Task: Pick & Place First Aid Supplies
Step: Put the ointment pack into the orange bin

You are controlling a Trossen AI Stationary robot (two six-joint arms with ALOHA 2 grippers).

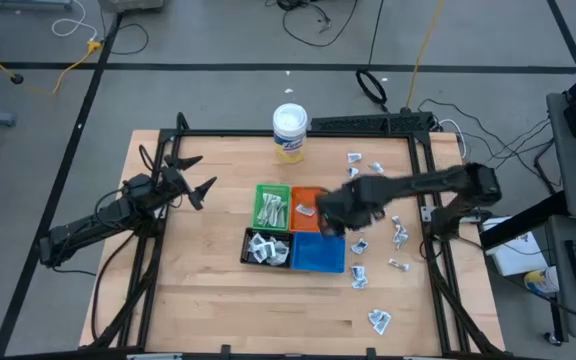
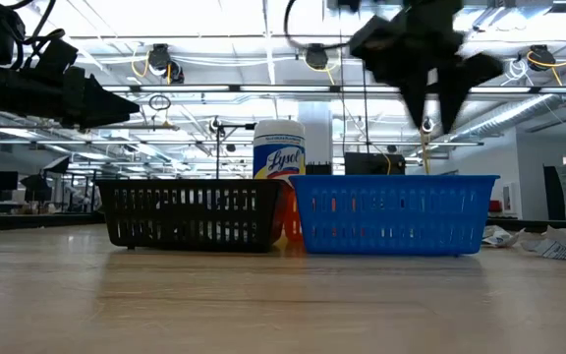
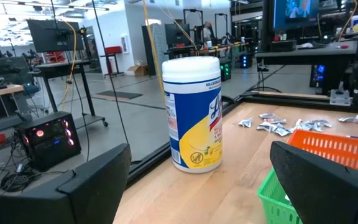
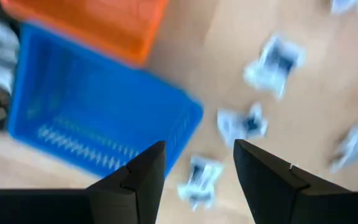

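Note:
The first aid supplies are small white-grey packets strewn flat over the right part of the table; more lie in the black tray, and pale strips lie in the green tray. My right gripper hangs high over the table just right of the orange tray and the blue tray. It points down and is open, with nothing between its fingers. My left gripper waits open and level near the table's left edge, facing the tub.
The four trays stand together at mid-table. A white-lidded, yellow-labelled tub stands upright at the far edge. A black frame rail runs around the table. Bare wood lies along the near edge and on the left.

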